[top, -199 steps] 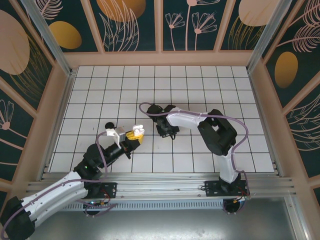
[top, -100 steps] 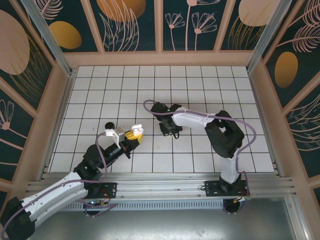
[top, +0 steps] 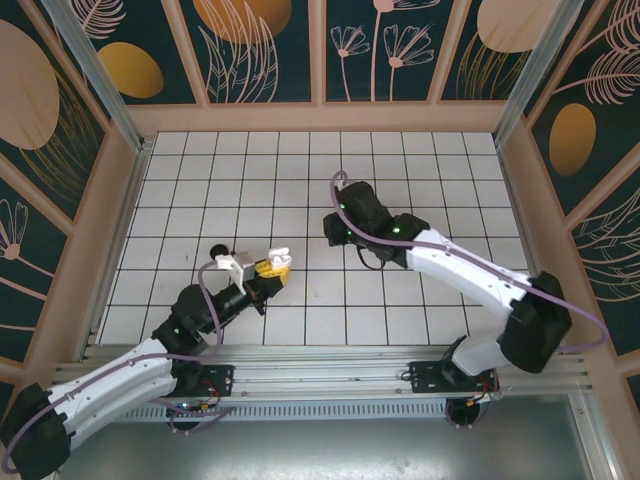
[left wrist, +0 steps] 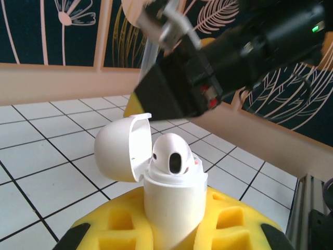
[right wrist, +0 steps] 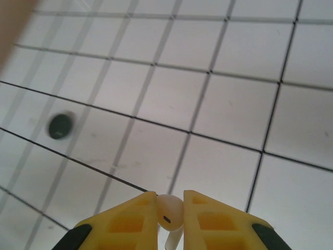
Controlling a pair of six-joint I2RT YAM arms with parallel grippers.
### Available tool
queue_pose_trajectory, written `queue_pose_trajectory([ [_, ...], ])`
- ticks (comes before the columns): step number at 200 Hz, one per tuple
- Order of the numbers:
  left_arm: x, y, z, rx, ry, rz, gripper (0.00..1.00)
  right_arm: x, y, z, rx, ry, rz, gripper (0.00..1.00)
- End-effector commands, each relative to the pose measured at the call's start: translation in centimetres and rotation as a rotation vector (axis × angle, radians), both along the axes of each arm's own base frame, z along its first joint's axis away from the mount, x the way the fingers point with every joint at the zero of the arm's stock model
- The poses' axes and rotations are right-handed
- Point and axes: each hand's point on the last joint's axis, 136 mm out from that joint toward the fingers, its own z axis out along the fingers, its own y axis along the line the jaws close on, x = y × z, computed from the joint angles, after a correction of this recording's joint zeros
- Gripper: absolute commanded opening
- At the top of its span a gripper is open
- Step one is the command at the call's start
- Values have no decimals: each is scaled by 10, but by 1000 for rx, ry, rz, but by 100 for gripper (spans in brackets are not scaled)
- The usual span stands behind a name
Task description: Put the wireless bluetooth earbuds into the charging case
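Observation:
My left gripper (top: 268, 270) is shut on a white charging case (top: 276, 258), held upright near the table's front left. In the left wrist view the case (left wrist: 171, 200) stands between my yellow fingers (left wrist: 109, 229) with its lid (left wrist: 119, 148) swung open, and one white earbud (left wrist: 174, 153) sits in it. My right gripper (top: 333, 229) hangs above the middle of the floor, right of the case. In the right wrist view this gripper (right wrist: 170, 204) is shut on a second white earbud (right wrist: 170, 212), whose stem points down.
A small black object (top: 216, 251) lies on the white tiled floor (top: 420, 170) just left of the case; it shows as a dark blob (right wrist: 60, 126) in the right wrist view. Wooden walls ring the floor. The right arm (left wrist: 234, 57) looms close behind the case.
The right arm has lifted off the floor and swung back and to the right, carrying the white earbud. The left arm has kept the case nearly still.

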Motion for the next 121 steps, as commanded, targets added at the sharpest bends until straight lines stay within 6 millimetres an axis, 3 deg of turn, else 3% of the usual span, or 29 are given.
queue_pose_trajectory([
  [1,-4,-8,43,-76,-95,-48,0,-4,12,57,171,-166,80,14],
  [67,4,-20,63,-124,-95,-65,0,-43,28,132,376,-372,235,11],
  [121,8,-17,82,-200,-74,-52,0,-71,31,168,552,-493,318,11],
])
